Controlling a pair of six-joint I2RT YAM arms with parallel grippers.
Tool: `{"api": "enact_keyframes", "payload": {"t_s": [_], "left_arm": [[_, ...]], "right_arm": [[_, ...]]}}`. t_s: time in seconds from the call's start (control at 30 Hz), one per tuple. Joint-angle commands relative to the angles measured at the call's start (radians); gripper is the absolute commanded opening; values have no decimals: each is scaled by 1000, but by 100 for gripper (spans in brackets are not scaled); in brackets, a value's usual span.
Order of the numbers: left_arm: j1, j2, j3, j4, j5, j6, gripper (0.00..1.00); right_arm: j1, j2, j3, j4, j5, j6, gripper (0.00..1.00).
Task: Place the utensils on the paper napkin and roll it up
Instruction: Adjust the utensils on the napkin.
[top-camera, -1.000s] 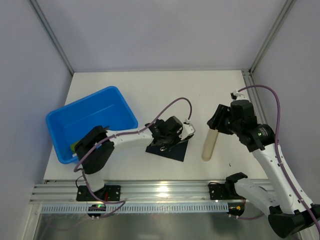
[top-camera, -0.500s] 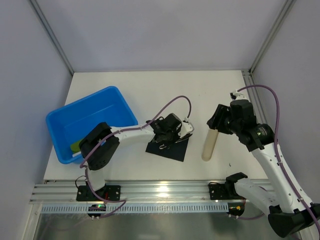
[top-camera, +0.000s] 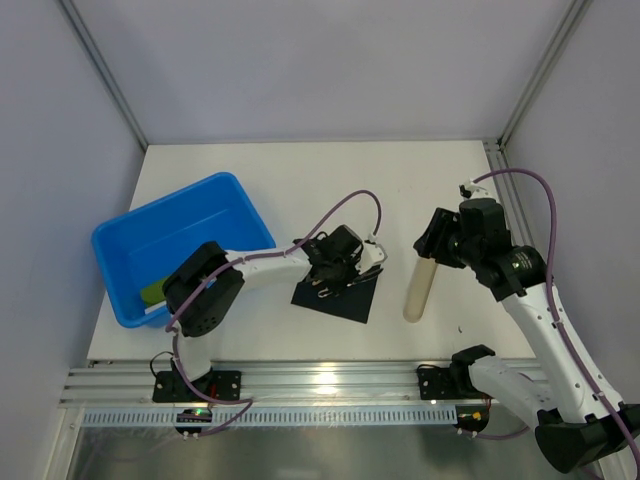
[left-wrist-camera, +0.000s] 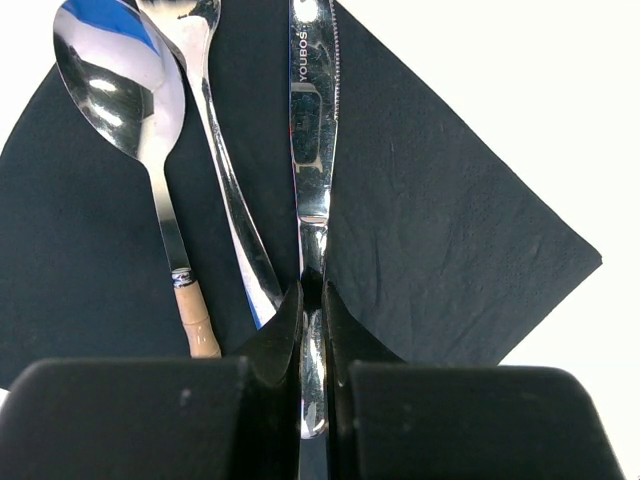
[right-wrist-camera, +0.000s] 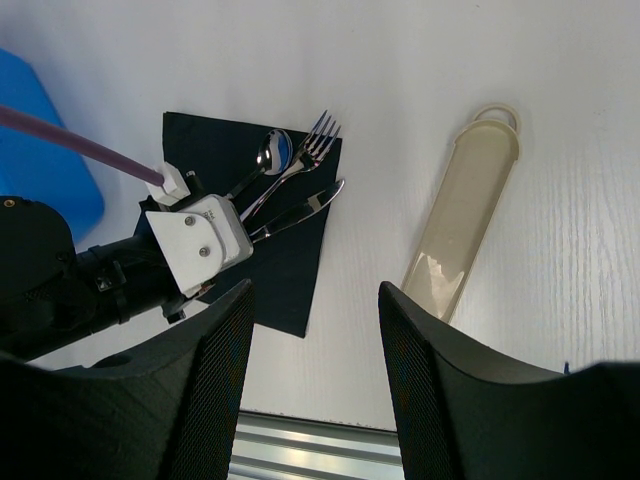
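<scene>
Utensils (right-wrist-camera: 290, 185), namely spoon (left-wrist-camera: 115, 80), fork (left-wrist-camera: 225, 170) and knife (left-wrist-camera: 312, 150), rest on the black paper napkin (left-wrist-camera: 440, 230) near the worktop's (top-camera: 330, 180) near edge. Only the left wrist view shows the left gripper (left-wrist-camera: 313, 300) pinching the knife's handle; overhead, its body hides that. The right gripper (right-wrist-camera: 315, 300), spread, holds nothing.

Probably lab: framed robot enclosure (top-camera: 105, 75)

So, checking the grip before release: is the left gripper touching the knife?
Touching. The left wrist view shows the left gripper pinching the knife by its handle, over the paper napkin.
</scene>
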Motion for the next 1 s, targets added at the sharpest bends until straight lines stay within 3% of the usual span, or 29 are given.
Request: {"api": "enact_keyframes", "payload": {"t_s": [0.0,0.97], "left_arm": [[11,3,39,13,16,11,0],[39,11,42,27,-25,-31,1]], "right_arm": [[-5,2,-2,33,-5,-17,56],[-5,-1,-3,32,-10,-14,56]]}}
